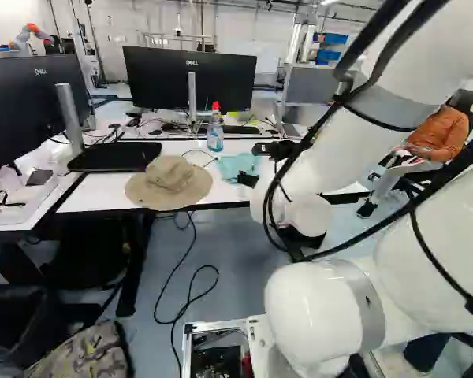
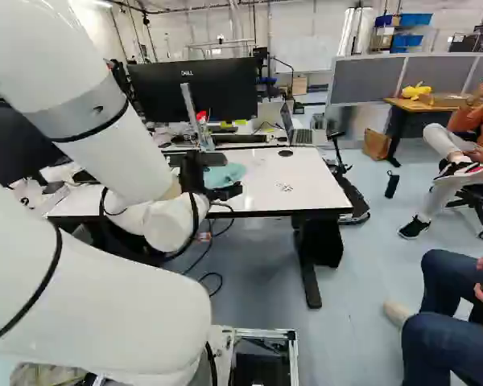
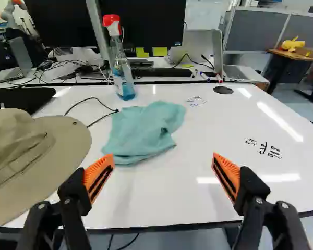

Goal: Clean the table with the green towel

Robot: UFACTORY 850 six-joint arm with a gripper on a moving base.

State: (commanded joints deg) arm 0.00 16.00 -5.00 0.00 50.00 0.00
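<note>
White arm [image 1: 331, 150] fills right side of left base view, forearm slanting down from upper right toward middle of frame. Hand [image 1: 248, 164] aimed ahead at near edge of tabletop [image 3: 161, 200], open, orange-padded fingers spread wide apart. Crumpled green towel [image 3: 146, 130] lies on tabletop ahead of hand, near middle of left base view. Tan wide-brimmed sun hat [image 1: 169, 185] just left of it there; red-topped spray bottle [image 1: 214, 135] stands upright behind towel.
</note>
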